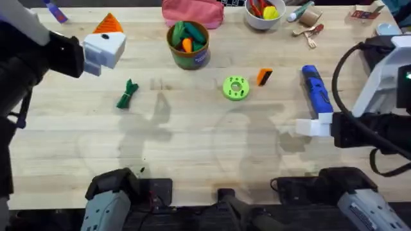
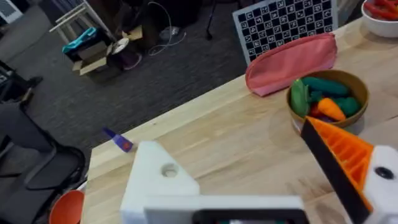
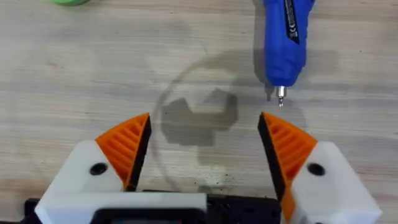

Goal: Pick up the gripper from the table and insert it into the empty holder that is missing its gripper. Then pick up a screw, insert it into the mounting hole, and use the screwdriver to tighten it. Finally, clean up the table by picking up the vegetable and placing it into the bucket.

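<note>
Beside bucket point(image 1: 188, 45), bare tabletop point(image 1: 192, 128).

From my seat at the controls, the bucket point(image 1: 188, 43) sits at the back middle of the table point(image 1: 192, 141), with a pouch point(image 1: 191, 13) just behind it and a bowl point(image 1: 264, 14) farther right along the back edge. In front of the bucket and to the right lies a disc point(image 1: 236, 88), and a small orange piece is just beside the disc on its right. The screwdriver point(image 1: 315, 88) lies further right. The vegetable point(image 1: 128, 94) lies well to the left of the disc. The holder point(image 2: 163, 180) hangs over the table's back left.
</note>
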Controlling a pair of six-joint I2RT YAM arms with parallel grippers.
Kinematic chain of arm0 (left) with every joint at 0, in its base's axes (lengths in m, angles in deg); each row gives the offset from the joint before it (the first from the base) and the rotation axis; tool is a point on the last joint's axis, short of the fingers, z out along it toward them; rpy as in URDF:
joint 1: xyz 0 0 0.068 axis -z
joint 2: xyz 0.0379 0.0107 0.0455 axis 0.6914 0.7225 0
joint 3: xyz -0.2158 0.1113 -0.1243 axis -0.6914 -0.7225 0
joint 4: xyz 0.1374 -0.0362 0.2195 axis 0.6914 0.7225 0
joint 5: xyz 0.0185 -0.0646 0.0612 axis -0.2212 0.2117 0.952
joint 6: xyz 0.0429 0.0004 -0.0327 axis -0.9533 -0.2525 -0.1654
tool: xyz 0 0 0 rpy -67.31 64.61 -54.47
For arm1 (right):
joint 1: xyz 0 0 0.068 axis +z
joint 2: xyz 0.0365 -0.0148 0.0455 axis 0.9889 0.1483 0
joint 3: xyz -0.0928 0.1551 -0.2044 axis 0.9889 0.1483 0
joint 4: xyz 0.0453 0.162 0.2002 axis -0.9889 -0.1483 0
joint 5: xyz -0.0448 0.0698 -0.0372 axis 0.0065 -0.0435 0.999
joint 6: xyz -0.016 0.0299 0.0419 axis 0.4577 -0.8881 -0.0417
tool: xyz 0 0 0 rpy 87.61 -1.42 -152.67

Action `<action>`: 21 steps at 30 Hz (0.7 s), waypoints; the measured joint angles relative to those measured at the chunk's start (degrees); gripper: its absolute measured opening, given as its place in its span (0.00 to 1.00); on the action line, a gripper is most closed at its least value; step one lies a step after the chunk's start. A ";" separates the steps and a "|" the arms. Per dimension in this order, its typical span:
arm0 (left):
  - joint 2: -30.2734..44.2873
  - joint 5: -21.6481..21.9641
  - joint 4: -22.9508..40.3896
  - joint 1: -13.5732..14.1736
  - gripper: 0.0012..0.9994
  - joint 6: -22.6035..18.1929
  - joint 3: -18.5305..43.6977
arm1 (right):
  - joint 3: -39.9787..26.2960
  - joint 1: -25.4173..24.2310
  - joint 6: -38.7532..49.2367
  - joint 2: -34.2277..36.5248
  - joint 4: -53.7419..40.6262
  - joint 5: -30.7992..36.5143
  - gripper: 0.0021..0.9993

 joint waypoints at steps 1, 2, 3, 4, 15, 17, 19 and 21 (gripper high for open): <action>0.00 -0.36 -0.01 0.02 0.99 0.02 0.00 | -0.02 0.00 0.00 -0.01 0.00 0.00 0.99; 0.00 -0.89 -0.01 0.02 0.99 0.02 0.00 | 0.00 0.00 0.00 0.01 0.00 0.01 0.99; 0.00 -1.52 0.02 0.01 0.99 0.02 0.00 | 0.00 0.00 0.00 0.01 0.00 0.02 0.99; 0.00 -2.35 0.03 0.02 0.99 0.04 0.00 | 0.00 0.00 0.00 0.01 0.00 0.00 0.99; -0.70 -10.79 -5.36 0.77 0.99 0.67 -2.02 | -0.02 0.00 0.00 -0.01 0.00 0.02 0.99; -1.72 -11.64 -9.32 1.51 0.99 1.56 -4.30 | -0.02 0.00 0.00 -0.01 0.00 0.00 0.99; -3.62 -12.04 -13.73 2.52 0.99 2.99 -7.85 | -0.02 0.00 0.00 0.00 0.00 0.00 0.99; -6.33 -12.31 -18.19 3.64 0.99 4.59 -12.10 | -0.02 0.00 0.00 0.01 0.00 0.02 0.99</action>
